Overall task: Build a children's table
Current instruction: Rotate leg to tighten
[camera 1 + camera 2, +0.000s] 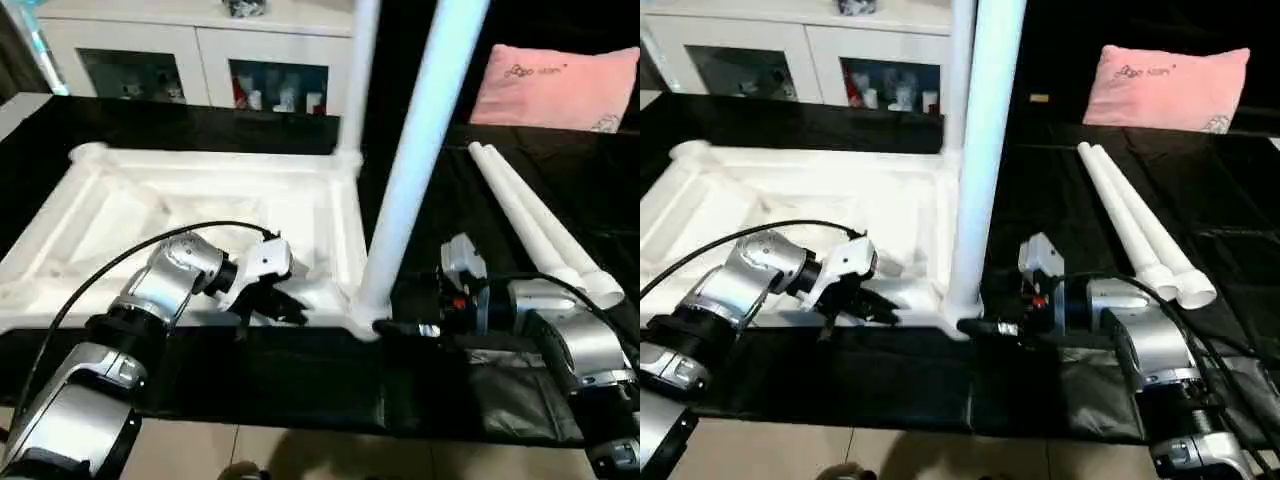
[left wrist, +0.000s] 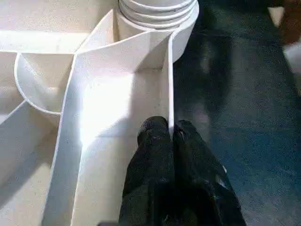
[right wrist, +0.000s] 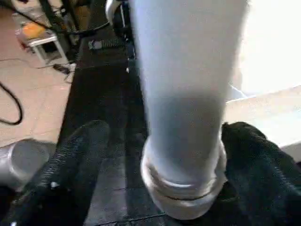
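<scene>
Head views: I see the tabletop (image 1: 190, 200) lying ribbed side up on the black mat (image 1: 920, 385). Two legs stand upright in its sockets: the near leg (image 1: 420, 150) just ahead of my right gripper (image 1: 400, 325), the far leg (image 1: 358, 75) well beyond it. Two spare legs (image 1: 530, 225) lie side by side on the mat, beyond and to the outer side of my right gripper. My left gripper (image 1: 275, 305) sits at the tabletop's near rim, beside the near leg's socket. A white cabinet (image 1: 190, 60) and a pink pillow (image 1: 555, 85) are far behind.

Left wrist view: my left fingers (image 2: 155, 160) are clenched on the tabletop's thin rim wall, one finger on each side. The corner socket (image 2: 157, 19) is straight ahead of them.

Right wrist view: my right fingers (image 3: 80, 155) are spread wide, released. The near leg's base stands between them; I cannot tell whether either finger touches it.
</scene>
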{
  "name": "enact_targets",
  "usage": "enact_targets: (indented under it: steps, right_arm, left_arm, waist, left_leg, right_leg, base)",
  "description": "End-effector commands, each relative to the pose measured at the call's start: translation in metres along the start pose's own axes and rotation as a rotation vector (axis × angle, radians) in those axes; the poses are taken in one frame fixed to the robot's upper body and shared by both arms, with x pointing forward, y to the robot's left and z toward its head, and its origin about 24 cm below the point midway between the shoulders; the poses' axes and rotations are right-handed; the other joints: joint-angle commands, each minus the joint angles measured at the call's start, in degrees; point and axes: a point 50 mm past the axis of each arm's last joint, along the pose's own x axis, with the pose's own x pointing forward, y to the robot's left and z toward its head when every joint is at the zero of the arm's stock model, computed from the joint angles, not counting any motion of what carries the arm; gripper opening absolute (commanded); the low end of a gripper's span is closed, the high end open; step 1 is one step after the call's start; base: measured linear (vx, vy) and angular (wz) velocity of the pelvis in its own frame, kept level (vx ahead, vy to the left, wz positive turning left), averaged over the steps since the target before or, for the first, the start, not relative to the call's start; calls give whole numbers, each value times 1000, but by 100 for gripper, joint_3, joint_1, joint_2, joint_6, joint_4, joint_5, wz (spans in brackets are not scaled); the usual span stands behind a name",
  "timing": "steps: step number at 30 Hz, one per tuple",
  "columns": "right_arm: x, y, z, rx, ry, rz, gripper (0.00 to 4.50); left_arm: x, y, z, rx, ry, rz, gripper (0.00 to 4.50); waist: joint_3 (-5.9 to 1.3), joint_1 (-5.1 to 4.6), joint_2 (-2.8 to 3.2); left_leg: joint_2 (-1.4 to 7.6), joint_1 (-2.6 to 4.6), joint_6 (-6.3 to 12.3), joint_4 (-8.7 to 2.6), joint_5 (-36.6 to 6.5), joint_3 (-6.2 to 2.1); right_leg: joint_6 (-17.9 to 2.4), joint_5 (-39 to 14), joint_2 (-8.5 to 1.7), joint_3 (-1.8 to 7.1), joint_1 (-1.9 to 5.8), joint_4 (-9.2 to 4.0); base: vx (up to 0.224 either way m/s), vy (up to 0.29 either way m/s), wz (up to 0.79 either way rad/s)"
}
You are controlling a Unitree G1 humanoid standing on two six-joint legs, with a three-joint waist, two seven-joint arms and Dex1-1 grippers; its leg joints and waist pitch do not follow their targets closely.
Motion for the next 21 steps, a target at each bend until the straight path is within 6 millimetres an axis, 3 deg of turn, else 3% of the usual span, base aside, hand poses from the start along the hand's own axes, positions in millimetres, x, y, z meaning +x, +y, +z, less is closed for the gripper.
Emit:
enact_targets:
  steps: [1,4,5,13,18,21]
  right_arm:
    - [-1,-3,7,-27,11,34,375]
    - [-1,-4,8,-29,18,54,342]
    - [-1,-4,8,-30,20,60,342]
    - [0,-3,7,-28,29,115,276]
    - [2,-2,6,-20,24,131,216]
    - [2,1,4,-4,17,142,207]
  left_arm:
    - [6,-5,15,101,-2,-91,0]
    - [8,-7,15,114,5,-110,0]
    - [8,-7,16,116,6,-114,0]
    - [8,-9,15,131,15,-138,0]
    - [8,-9,15,131,20,-137,0]
    - [8,-6,14,106,28,-109,0]
  waist:
    - [-425,-26,-38]
    - [-429,-21,-22]
    - [-428,-28,-45]
    - [-431,-27,-44]
    - [-440,-27,-28]
    - [-437,-24,-33]
  left_leg:
    - [293,80,266,-391,-1130,-64]
    - [306,83,250,-393,-1102,-67]
    - [305,78,258,-392,-1094,-65]
    - [291,66,281,-380,-1068,-64]
    - [300,72,290,-381,-1026,-69]
    - [288,70,285,-375,-1045,-62]
  right_leg:
    - [-975,-1789,-436,361,323,-434]
    - [-1044,-1660,-435,366,320,-405]
    - [-1041,-1652,-434,367,326,-404]
    - [-987,-1779,-436,359,335,-417]
    - [-1063,-1565,-425,360,333,-389]
    - [-1036,-1662,-432,358,338,-405]
  base:
    - [0,0,0]
    - [0,0,0]
    - [0,0,0]
    - [0,0,0]
    - [0,0,0]
    - [0,0,0]
